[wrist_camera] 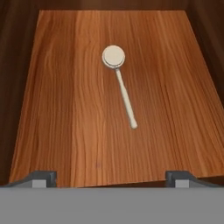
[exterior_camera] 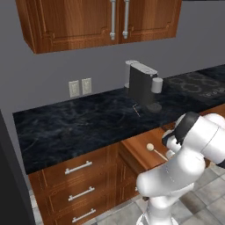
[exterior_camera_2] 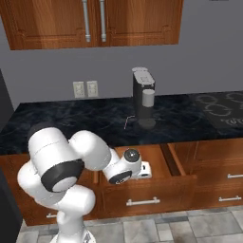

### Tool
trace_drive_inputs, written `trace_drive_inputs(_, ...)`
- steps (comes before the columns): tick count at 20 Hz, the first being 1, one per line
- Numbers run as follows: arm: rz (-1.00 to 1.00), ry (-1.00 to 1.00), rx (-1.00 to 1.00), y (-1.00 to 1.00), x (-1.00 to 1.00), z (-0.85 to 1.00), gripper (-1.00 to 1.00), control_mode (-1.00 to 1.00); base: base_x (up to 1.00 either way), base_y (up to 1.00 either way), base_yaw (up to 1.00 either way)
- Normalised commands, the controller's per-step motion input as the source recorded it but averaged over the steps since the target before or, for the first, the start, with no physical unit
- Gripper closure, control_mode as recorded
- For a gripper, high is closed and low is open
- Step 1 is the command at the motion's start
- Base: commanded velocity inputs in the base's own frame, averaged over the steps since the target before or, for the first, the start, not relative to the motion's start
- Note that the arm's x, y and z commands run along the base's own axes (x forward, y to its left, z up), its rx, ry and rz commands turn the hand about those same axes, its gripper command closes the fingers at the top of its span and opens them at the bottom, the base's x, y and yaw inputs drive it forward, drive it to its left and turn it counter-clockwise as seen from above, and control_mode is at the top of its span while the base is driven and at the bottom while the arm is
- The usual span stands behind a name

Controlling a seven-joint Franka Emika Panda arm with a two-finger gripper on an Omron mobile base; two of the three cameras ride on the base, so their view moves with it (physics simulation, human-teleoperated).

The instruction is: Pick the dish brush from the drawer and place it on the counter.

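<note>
So your gripper (wrist_camera: 111, 177) hangs spread wide above the dish brush (wrist_camera: 120, 85), mid-floor in the opened drawer (wrist_camera: 52, 109); grasping and countertop placement remain.

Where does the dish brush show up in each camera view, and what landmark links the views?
Left base view: dish brush lies in the open drawer, lower right, beside the arm.
Right base view: not in it.
Hand view: upper centre, head away from the fingertips, flat on the wood.
Shared landmark: the drawer's wooden floor.
</note>
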Motion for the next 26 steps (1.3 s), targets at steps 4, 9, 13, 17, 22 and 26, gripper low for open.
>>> trace_drive_inputs(4,0.12,0.0,-0.01,-0.5,-0.95,-0.11,-1.0,-1.0,0.0,0.0,0.0)
trace_drive_inputs(9,0.16,0.0,-0.04,-0.61,-0.64,-0.1,-1.0,-1.0,0.0,0.0,0.0)
trace_drive_inputs(13,0.0,0.0,-0.05,-0.04,0.23,0.61,-1.0,-1.0,0.0,0.0,0.0)
trace_drive_inputs(17,0.0,0.05,0.0,0.0,0.58,0.84,-1.0,-1.0,0.0,0.0,0.0)
trace_drive_inputs(22,0.0,0.16,0.13,0.01,0.55,0.25,-1.0,-1.0,0.0,0.0,0.0)
trace_drive_inputs(26,-0.02,0.1,0.08,0.01,0.14,-0.61,-1.0,-1.0,0.0,0.0,0.0)
